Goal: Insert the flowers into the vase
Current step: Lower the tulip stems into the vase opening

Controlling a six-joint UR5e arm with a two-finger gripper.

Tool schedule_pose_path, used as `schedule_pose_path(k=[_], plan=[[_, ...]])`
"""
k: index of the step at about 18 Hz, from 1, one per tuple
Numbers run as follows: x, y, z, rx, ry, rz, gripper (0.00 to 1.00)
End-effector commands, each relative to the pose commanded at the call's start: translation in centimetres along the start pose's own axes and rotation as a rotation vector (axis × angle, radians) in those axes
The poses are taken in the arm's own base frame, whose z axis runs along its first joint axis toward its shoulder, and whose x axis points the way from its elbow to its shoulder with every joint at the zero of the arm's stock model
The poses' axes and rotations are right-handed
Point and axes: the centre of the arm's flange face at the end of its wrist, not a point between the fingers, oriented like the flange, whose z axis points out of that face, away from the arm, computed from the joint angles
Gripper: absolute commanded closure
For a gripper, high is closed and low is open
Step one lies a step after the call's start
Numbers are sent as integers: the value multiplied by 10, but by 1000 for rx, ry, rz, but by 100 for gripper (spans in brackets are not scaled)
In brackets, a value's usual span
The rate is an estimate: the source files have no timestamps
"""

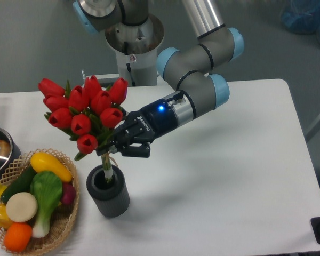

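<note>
Hand [113,148] grips one bunch of ten red flowers [85,114], stems inside one vase [108,190].

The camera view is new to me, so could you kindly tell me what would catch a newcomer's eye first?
First the flowers, a bright red tulip bunch left of centre, gripped by the black claw with their stems reaching into the dark grey vase below. Next, the wicker basket of colourful toy vegetables at the bottom left corner of the white table.
</note>
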Motion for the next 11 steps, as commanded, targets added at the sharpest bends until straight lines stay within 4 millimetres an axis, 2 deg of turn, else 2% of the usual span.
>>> schedule_pose_path(k=[11], plan=[[-1, 19, 5, -1, 8, -31, 93]])
